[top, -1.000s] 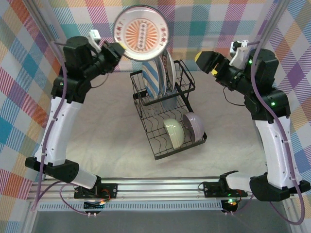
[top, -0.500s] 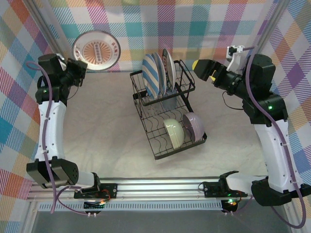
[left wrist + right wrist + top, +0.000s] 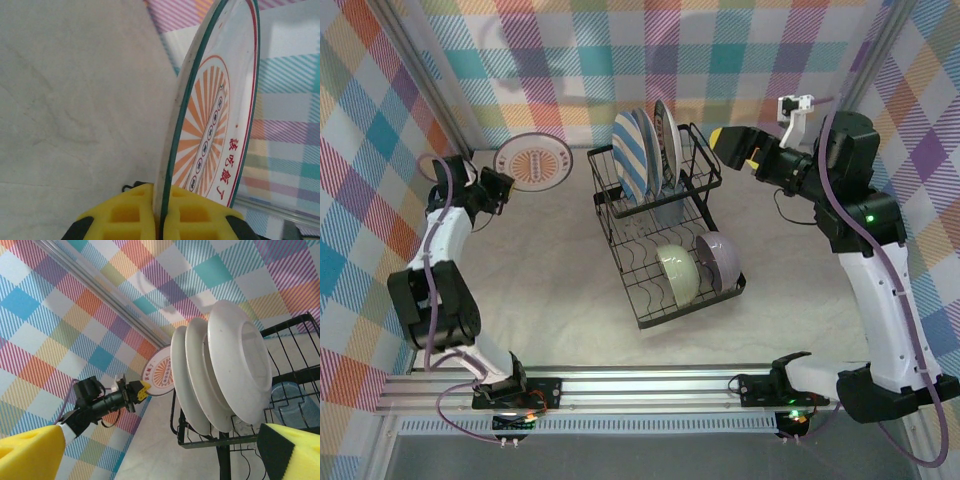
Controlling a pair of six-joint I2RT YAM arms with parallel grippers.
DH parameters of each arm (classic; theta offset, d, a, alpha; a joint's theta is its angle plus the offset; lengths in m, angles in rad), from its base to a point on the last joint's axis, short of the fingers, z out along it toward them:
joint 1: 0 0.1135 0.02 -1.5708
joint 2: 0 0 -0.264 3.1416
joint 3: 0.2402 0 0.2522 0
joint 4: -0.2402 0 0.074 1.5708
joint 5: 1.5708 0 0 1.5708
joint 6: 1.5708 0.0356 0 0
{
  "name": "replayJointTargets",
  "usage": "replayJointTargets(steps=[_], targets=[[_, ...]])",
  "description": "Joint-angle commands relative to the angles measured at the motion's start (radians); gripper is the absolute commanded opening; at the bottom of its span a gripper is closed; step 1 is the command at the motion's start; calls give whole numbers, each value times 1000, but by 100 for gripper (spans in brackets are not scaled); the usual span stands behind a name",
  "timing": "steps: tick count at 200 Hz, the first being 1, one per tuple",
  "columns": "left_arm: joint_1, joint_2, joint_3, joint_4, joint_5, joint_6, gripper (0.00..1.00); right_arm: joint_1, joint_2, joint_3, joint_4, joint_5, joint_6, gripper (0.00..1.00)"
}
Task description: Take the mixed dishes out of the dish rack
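Note:
The black dish rack (image 3: 665,240) stands mid-table. Three plates (image 3: 645,150) stand on edge in its far section, seen from behind in the right wrist view as plates (image 3: 225,370), with a grey-blue tumbler (image 3: 292,400) below them. A pale green bowl (image 3: 678,272) and a lavender bowl (image 3: 722,258) sit in the near section. My left gripper (image 3: 498,188) is shut on the rim of an orange-striped plate (image 3: 533,162), held tilted, face up, low at the back left; up close the plate (image 3: 215,115) runs between the yellow pads (image 3: 125,217). My right gripper (image 3: 730,143) hangs open just right of the rack's plates.
Checked cloth walls (image 3: 620,60) close in the back and both sides. The table is covered in pale cloth (image 3: 540,260), with bare room left of the rack. A metal rail (image 3: 640,385) runs along the near edge.
My left arm has swung the orange-striped plate from high above the rack out to the left and down to the back-left corner. The right gripper has edged left toward the rack.

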Motion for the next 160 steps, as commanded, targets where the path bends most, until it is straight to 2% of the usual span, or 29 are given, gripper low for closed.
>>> replayJointTargets(steps=[1,86,160], targets=[[42,62,0,143,59,34,0,3,6,-16,29,-27,4,99],[55,330,73,191,78,63,0,4,38,-23,13,-39,21,99],[58,446,144,194,71,64,0,7,62,3,-17,-34,9,99]])
